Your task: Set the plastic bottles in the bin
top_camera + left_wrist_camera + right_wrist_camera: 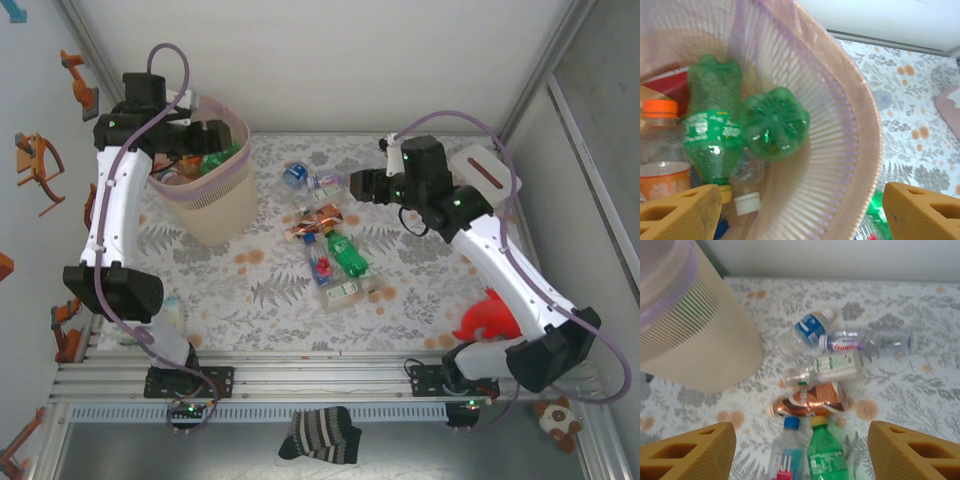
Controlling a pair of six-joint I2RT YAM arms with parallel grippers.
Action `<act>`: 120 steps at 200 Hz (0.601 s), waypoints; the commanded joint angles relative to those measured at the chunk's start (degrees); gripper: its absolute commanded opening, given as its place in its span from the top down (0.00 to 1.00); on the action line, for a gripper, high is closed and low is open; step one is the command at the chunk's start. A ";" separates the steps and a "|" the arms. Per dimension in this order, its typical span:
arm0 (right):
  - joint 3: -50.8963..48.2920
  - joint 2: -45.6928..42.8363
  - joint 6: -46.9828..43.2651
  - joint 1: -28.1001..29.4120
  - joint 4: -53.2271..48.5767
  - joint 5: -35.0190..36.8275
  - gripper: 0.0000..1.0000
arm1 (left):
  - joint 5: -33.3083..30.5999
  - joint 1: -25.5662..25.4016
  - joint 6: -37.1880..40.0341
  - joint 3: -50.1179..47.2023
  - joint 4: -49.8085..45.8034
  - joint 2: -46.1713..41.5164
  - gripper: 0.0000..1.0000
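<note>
The pink bin (205, 200) is standing far left on the table (420, 290), holding green bottles (715, 135), the left gripper (800, 215) hanging open and empty above it. The right gripper (800, 450) is hovering open over loose bottles (330, 250) lying mid-table.

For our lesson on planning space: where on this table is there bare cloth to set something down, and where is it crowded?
Bare cloth lies between the bin, the bottles and the near rail; another patch sits between the bottles and the red toy. The middle is crowded with bottles.
</note>
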 commanded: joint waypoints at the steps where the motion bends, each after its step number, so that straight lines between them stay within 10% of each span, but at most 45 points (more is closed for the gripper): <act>1: 3.56 2.26 -4.45 0.22 -7.13 -2.42 0.31 | 6.07 0.20 -2.90 -5.70 8.67 -4.31 0.17; 120: 5.91 16.04 -10.05 5.92 -15.04 3.67 0.36 | 10.83 0.20 -7.59 -21.52 24.92 -14.97 0.16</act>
